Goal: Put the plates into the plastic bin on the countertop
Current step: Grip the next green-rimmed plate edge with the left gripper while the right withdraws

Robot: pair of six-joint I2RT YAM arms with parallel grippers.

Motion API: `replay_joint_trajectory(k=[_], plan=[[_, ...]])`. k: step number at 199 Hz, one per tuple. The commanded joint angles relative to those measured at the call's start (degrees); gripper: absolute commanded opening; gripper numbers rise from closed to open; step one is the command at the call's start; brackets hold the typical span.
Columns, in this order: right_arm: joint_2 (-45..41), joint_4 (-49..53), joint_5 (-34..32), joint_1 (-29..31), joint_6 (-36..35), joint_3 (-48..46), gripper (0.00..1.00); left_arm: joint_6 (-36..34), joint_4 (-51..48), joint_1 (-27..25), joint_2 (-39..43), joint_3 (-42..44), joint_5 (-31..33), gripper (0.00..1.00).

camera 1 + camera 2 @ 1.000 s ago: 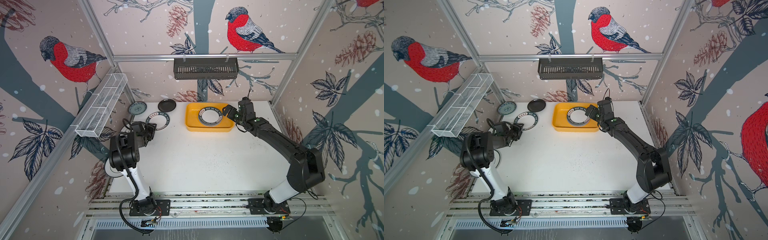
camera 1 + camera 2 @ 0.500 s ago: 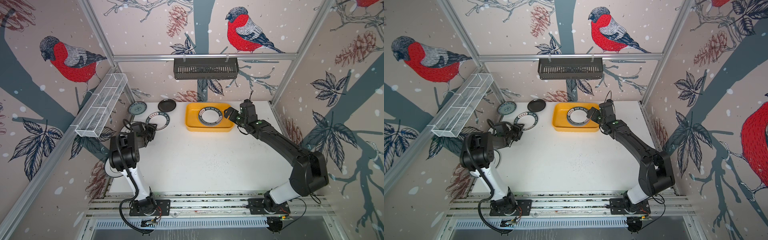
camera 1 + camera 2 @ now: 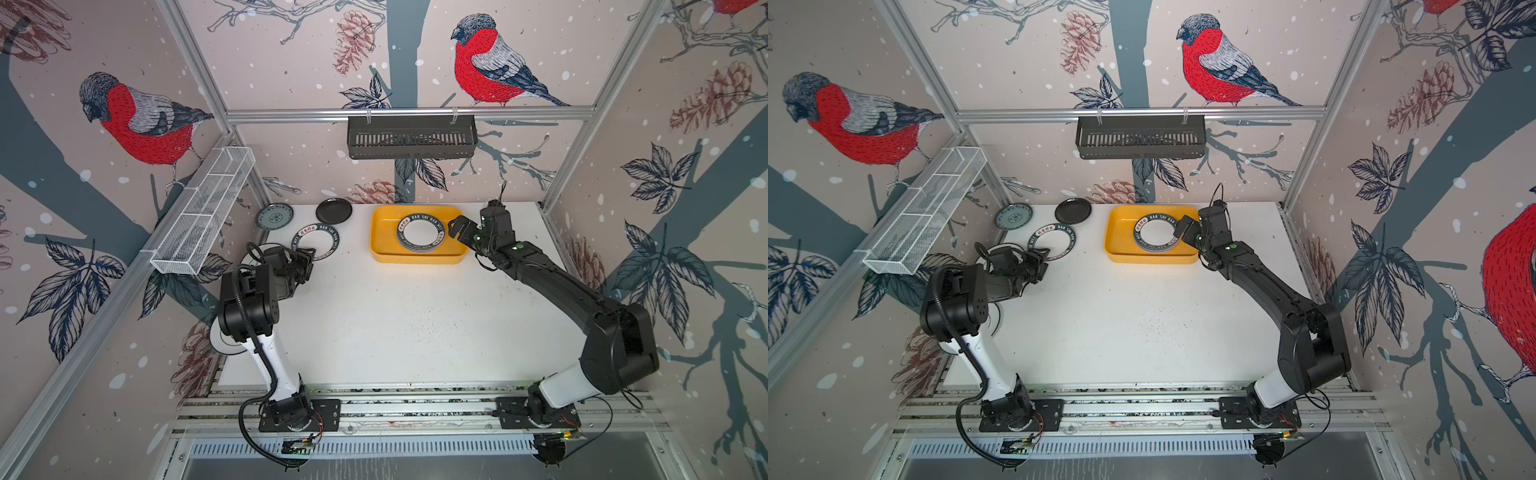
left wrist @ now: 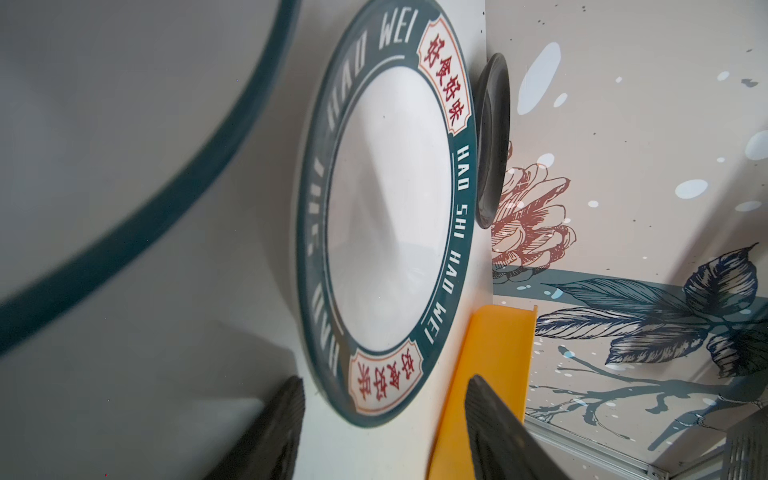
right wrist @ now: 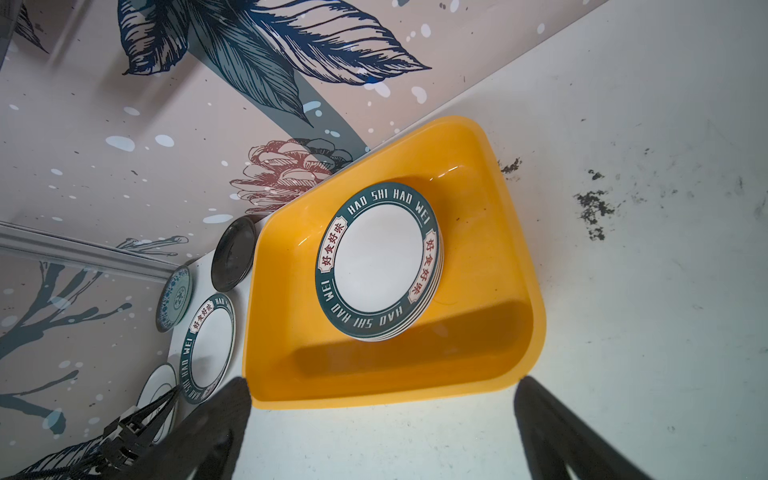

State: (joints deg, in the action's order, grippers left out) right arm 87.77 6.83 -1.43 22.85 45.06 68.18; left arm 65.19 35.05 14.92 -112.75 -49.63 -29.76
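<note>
step in hand: as I judge it, picking up the lettered plate [image 3: 318,241] that lies loose on the counter [image 3: 395,324]
left gripper [image 3: 308,259]: fingers spread and holding nothing; in the wrist view the plate's near rim sits just ahead, between the two fingers; I cannot tell whether they touch it
key relation: the lettered plate lies flat, straight ahead of the left gripper on the side away from the arm's base; it is round, so no long axis, and any stretch of rim would serve
nearer arm: the left, clearly
right gripper [image 3: 456,230]: spread wide and empty, just beside the right end of the plastic bin [image 3: 383,237]
plastic bin: at the back of the counter, right of the lettered plate, long axis running left to right; a stack [image 3: 420,232] of plates sits in its middle, a lettered one on top
other plates: small black plate [image 3: 333,210] and grey-blue plate [image 3: 274,216] near the back left corner; a thin-rimmed white plate [image 5: 158,386] lies under the left arm
surface: flat, white, with dark scuffs
room: bird-print walls [image 3: 291,62] close on three sides; black slotted basket [image 3: 411,137] on the back rail, white wire rack [image 3: 203,216] on the left
</note>
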Motion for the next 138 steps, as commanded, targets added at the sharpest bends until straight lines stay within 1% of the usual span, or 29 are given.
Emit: replay_joint_trajectory(k=[1, 11, 12, 13, 14, 15, 16, 17, 19, 22, 27, 28, 31, 34, 43, 48, 50, 53, 61, 89, 138], plan=[[-0.66, -1.21, -0.30, -0.04, 0.29, -0.24, 1.00, 1.90, -2.24, 0.18, -1.28, -0.26, -0.10, 0.64], [-0.82, -1.22, -0.41, 0.00, 0.29, -0.44, 1.00, 2.63, -1.22, 0.29, -1.63, -0.44, -0.92, 0.64], [-0.82, -1.22, -0.41, 0.00, 0.29, -0.44, 1.00, 2.63, -1.22, 0.33, -1.62, -0.41, -0.96, 0.62], [-0.88, -1.21, -0.41, -0.04, 0.29, -0.47, 1.00, 2.65, -1.22, 0.35, -1.65, -0.44, -1.11, 0.29], [-0.86, -1.21, -0.46, -0.07, 0.29, -0.49, 1.00, 2.74, -1.17, 0.32, -1.67, -0.41, -1.28, 0.13], [-0.89, -1.21, -0.48, -0.08, 0.29, -0.50, 1.00, 2.75, -1.10, 0.35, -1.68, -0.40, -1.32, 0.06], [-0.96, -1.21, -0.49, -0.08, 0.29, -0.55, 1.00, 2.75, -1.07, 0.36, -1.68, -0.39, -1.34, 0.04], [-0.94, -1.25, -0.50, -0.09, 0.29, -0.57, 1.00, 2.88, -1.05, 0.37, -1.68, -0.43, -1.43, 0.03], [-1.00, -1.22, -0.50, -0.02, 0.29, -0.63, 1.00, 2.96, -1.08, 0.37, -1.68, -0.42, -1.62, 0.07], [-1.08, -1.21, -0.49, 0.00, 0.37, -0.68, 1.00, 3.23, -1.11, 0.42, -1.68, -0.32, -1.88, 0.15], [-1.31, -1.27, -0.57, 0.00, 0.38, -0.91, 1.00, 3.55, -0.95, 0.55, -1.56, -0.18, -2.39, 0.33], [-1.38, -1.33, -0.63, 0.00, 0.38, -0.93, 1.00, 3.59, -0.86, 0.59, -1.49, -0.06, -2.49, 0.35], [-1.44, -1.34, -0.67, 0.00, 0.46, -1.09, 1.00, 3.77, -0.61, 0.57, -1.34, 0.07, -2.80, 0.47], [-1.60, -1.46, -0.74, 0.00, 0.51, -1.26, 1.00, 3.92, -0.41, 0.67, -1.13, 0.33, -3.00, 0.56], [-2.10, -1.92, -0.85, -0.05, 0.63, -1.92, 1.00, 4.28, -0.49, 0.90, -0.24, 0.94, -3.78, 0.76], [-2.33, -2.25, -0.95, 0.00, 0.77, -2.35, 1.00, 4.39, -0.29, 0.97, 0.31, 1.26, -4.26, 0.84], [-2.44, -2.37, -1.01, 0.00, 0.85, -2.51, 1.00, 4.41, -0.21, 1.12, 0.57, 1.57, -4.37, 0.90], [-2.64, -2.57, -1.03, -0.05, 0.84, -2.73, 1.00, 4.50, -0.14, 1.16, 0.94, 1.87, -4.81, 0.95], [-3.05, -3.15, -1.10, -0.13, 0.99, -3.49, 1.00, 4.40, -0.58, 1.38, 2.14, 2.58, -5.13, 0.97], [-4.17, -5.02, -0.79, -0.68, 1.61, -5.96, 1.00, 3.24, -2.73, 2.22, 4.87, 3.95, -5.13, 0.96], [-5.39, -4.86, -0.06, -1.66, 1.35, -7.23, 1.00, 5.33, 0.22, 2.38, 2.62, 2.82, -6.72, 0.95]])
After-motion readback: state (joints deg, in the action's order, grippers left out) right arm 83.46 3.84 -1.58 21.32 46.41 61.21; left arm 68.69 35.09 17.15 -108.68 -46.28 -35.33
